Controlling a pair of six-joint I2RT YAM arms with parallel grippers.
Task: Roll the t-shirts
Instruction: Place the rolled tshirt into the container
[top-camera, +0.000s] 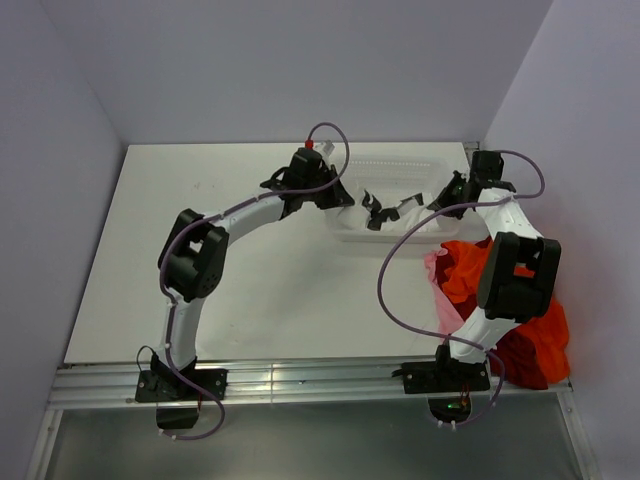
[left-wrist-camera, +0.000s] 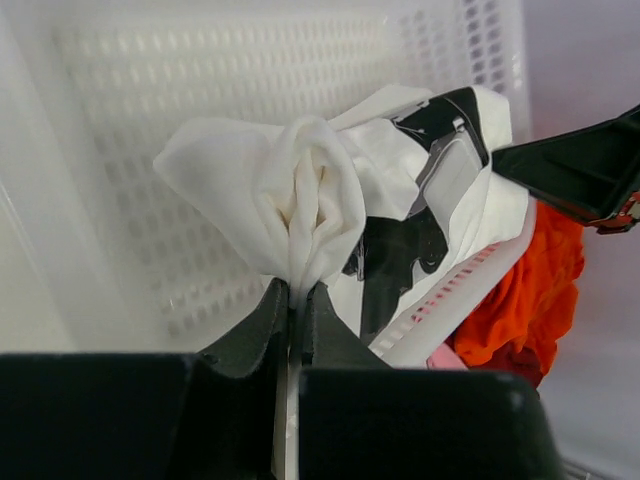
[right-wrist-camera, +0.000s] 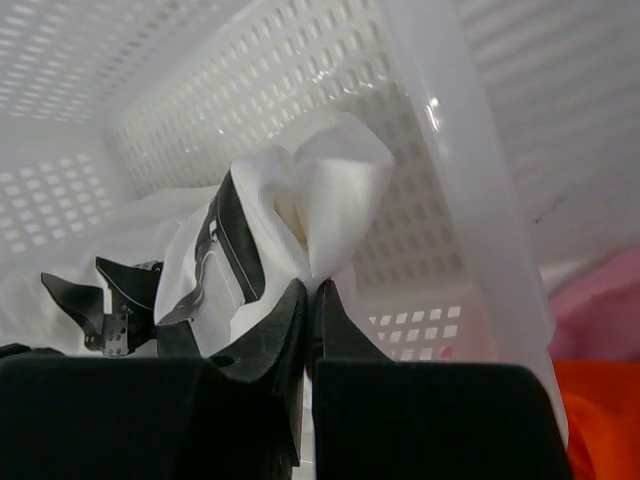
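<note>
Left gripper (left-wrist-camera: 297, 292), jaws pinched tight, clamps a bunched fold of the white t-shirt (left-wrist-camera: 300, 190). Its partner, the right gripper (right-wrist-camera: 312, 287), is likewise closed on another fold of the same shirt. The shirt, black print showing, sits in the white mesh basket (top-camera: 400, 165) on the far side of the table (top-camera: 250, 270). Orange-red t-shirts (top-camera: 535, 335) lie heaped at the near right.

One white t-shirt (left-wrist-camera: 310, 200), one mesh basket (right-wrist-camera: 300, 90), two arms (top-camera: 190, 262) — orange-red shirts (top-camera: 535, 335) heaped, number unclear.
</note>
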